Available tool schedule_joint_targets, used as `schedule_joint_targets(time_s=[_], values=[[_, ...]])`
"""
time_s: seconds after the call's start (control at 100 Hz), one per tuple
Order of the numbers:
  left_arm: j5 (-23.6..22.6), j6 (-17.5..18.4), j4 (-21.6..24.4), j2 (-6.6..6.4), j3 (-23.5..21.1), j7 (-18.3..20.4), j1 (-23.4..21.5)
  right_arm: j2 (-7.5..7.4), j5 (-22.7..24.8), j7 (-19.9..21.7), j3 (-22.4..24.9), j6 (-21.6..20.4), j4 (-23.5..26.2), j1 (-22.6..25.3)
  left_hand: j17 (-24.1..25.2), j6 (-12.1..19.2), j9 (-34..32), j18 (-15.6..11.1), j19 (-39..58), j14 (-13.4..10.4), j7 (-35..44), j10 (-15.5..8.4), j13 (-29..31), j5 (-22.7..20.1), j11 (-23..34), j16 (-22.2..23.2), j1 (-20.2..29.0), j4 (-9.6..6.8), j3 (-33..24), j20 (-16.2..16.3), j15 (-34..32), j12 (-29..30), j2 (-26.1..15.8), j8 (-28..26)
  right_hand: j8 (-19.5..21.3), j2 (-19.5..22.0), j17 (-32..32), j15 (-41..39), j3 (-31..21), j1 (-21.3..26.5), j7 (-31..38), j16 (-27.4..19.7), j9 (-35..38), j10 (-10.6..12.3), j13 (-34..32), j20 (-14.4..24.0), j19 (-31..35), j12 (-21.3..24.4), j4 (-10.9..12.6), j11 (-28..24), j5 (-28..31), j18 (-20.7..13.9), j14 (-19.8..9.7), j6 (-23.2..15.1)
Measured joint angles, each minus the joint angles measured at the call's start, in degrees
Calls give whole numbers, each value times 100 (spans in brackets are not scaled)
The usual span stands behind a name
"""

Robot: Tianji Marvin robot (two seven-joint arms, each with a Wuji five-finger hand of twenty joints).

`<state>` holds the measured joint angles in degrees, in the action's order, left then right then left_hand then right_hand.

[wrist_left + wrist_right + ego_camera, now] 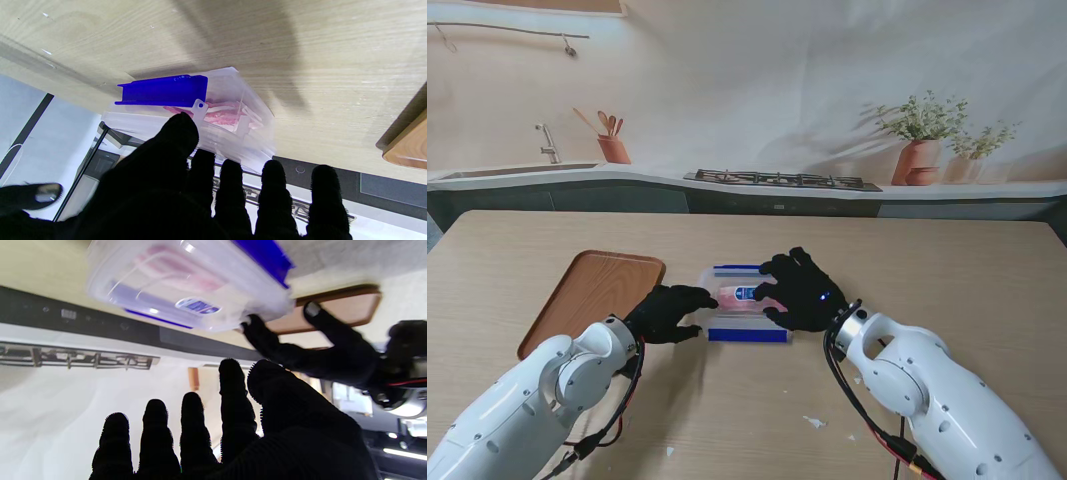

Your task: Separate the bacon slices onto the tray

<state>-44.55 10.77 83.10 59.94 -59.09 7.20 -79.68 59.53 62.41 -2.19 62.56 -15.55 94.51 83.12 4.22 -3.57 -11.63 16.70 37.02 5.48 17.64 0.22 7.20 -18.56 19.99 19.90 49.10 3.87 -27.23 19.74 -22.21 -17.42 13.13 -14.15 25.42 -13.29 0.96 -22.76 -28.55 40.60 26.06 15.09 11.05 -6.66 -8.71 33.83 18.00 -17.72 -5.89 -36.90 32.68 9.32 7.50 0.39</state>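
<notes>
Here one lidded box (745,301) of bacon, one tray (592,295), two robot hands.

My right hand (802,292) covers much of the clear container (732,298), so I see only part of the bacon slices (223,115) through its wall. In the right wrist view the container is blurred, its label (197,305) unreadable.
</notes>
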Motion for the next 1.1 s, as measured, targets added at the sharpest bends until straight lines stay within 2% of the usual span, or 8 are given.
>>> schedule_joint_targets(time_s=[0.06, 0.13, 0.17, 0.33, 0.53, 0.75, 0.91, 1.1], values=[[13, -5, 0, -1, 5, 8, 5, -3, -139, 129, -124, 242, -101, -221, 0, -7, 1, 0, 0, 0, 0, 0, 0, 8, -7, 0, 0, 0, 0, 0, 0, 0, 0, 0, 0, 128, 0, 4, 8, -1, -176, 0, 0, 0, 0, -2, 0, 0, 0, 0, -85, -1, 0, 56], [19, -7, 0, -3, 12, 14, 10, -5, -569, 488, -324, 622, -222, -488, 0, -12, 2, 0, 0, 0, 0, 0, 0, 16, -10, 0, 0, 0, 1, 0, 0, 0, 0, 0, 0, 132, 0, 10, 15, -27, -297, 0, -6, 0, 0, -3, 0, 0, 0, -1, -189, 1, 0, 168], [23, -9, -1, -4, 17, 15, 13, -4, -744, 608, -461, 772, -319, -648, 0, -21, 2, 0, 0, 0, 0, 0, 0, 17, -10, 0, 0, 0, 1, 0, 0, 0, 0, 0, 13, 191, 0, 10, 195, -59, -377, 0, -7, 0, 0, -3, 0, 0, 0, -1, -207, 1, 0, 174], [73, -29, -11, -8, 54, 20, 37, 15, -695, 617, -1032, 929, -864, -1274, 0, -57, 2, 0, 0, 0, 0, 0, 0, 47, -11, -1, 0, 0, 1, 0, 0, 0, 0, -2, 65, 264, 6, 16, 244, -75, -446, 0, -7, 0, 0, -3, 0, 7, 0, 11, -260, 1, 0, 174], [119, -44, -16, -11, 78, 43, 60, 65, -979, 800, -1672, 1265, -1406, -1910, 0, -86, 2, 0, 0, 0, 0, 0, 0, 54, -11, -1, -1, 0, 63, 0, 0, 0, -1, -3, 128, 479, 34, 78, 426, 28, -519, 0, -8, 0, 0, -3, 0, 204, -1, 463, -260, 1, 0, 174], [141, -65, -18, -11, 92, 48, 67, 189, -1323, 576, -2110, 1630, -1841, -2264, 0, -92, 2, 0, 0, 0, 0, 0, 0, 59, -11, -1, -1, 0, 63, 0, 0, 0, -1, -3, 129, 554, 44, 106, 428, 157, -611, 1, -8, 1, 0, -3, 0, 288, -1, 705, -403, 0, 0, 174], [135, -73, -14, -11, 94, 55, 69, 268, -1362, 482, -2327, 1735, -2051, -2434, 0, -92, 2, 0, 0, 0, -8, 0, 0, 63, -11, -1, -1, 0, 63, 0, 0, 0, -2, -3, 131, 620, 44, 108, 461, 158, -590, -18, -8, 2, 0, -3, 0, 344, -1, 826, -540, -1, 0, 174], [124, -70, -17, -10, 95, 50, 71, 306, -1490, 557, -2516, 1840, -2165, -2598, 0, -92, 2, 0, 0, 0, -27, 0, 0, 63, -11, -1, -1, 0, 63, 0, 0, 0, -2, -3, 136, 622, 44, 108, 462, 162, -586, -18, -8, 2, 0, -3, 0, 347, -1, 837, -540, -1, 0, 174]])
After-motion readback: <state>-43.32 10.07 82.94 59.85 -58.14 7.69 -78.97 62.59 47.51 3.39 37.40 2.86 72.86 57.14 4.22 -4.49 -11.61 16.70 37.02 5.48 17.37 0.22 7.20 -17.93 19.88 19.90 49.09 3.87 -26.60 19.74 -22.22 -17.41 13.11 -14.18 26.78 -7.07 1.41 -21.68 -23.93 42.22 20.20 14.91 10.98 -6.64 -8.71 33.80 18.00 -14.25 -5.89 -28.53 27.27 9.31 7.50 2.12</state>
